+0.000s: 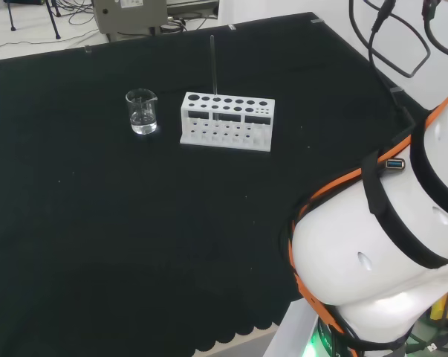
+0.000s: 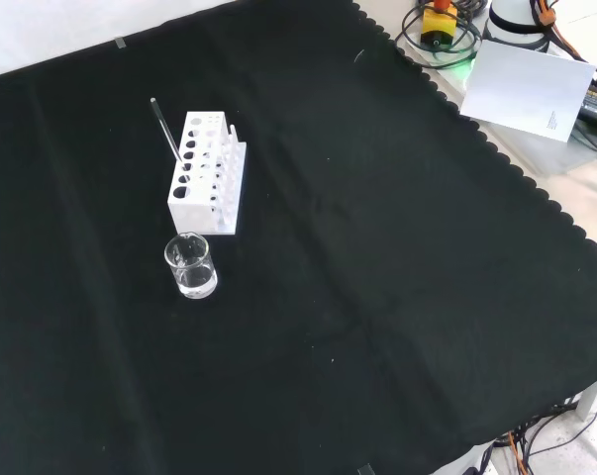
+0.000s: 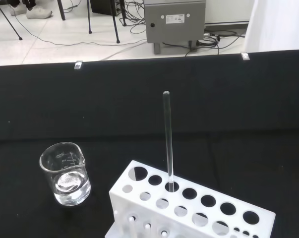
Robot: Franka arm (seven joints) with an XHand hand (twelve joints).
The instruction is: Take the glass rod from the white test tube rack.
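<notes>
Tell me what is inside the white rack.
One glass rod stands upright in a back-row hole of the white rack; the other holes look empty. Its lower end is hidden inside.

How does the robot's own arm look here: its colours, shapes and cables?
In the head view, the arm consists of big, rounded, glossy white links. Orange cable and black straps run across them, and a small plug sits on one strap. Black cables loop above.
</notes>
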